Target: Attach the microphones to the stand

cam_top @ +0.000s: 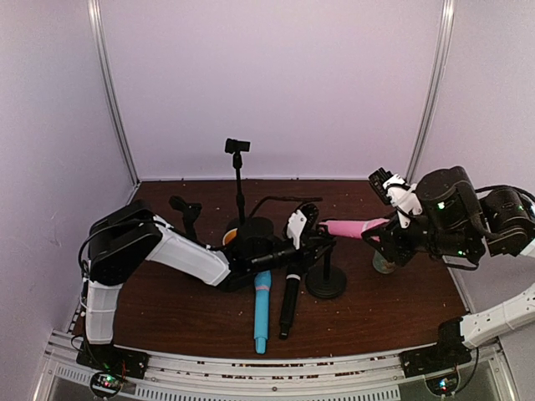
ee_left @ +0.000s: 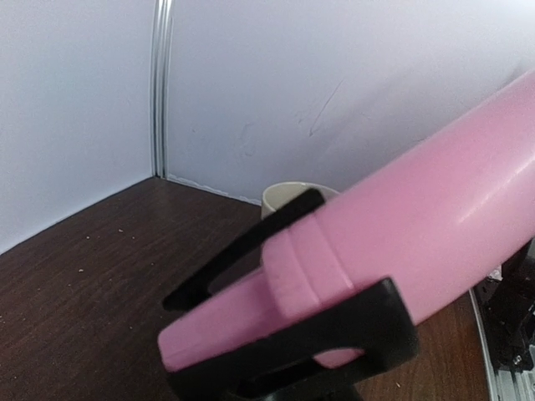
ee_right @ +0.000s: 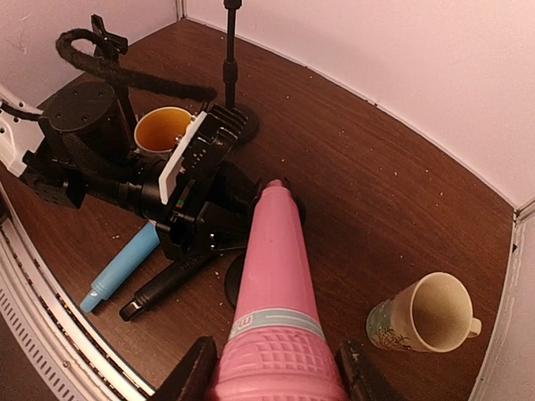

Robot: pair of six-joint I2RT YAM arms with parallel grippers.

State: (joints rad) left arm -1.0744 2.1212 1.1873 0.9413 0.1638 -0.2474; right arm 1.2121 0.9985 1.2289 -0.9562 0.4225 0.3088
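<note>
One pink microphone (cam_top: 355, 226), from above: head clamped in the right gripper (cam_top: 389, 217), tail at the short stand (cam_top: 326, 284) the nearly closed left gripper (cam_top: 315, 238) seems to steady. Left wrist: tail partway in the clip (ee_left: 372, 334); pushing may pop it out. Right wrist: a shove could tip the stand.

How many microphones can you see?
3: pink mic in the right gripper, its thin end in a stand's clip; blue mic and black mic lying side by side on the table.
</note>
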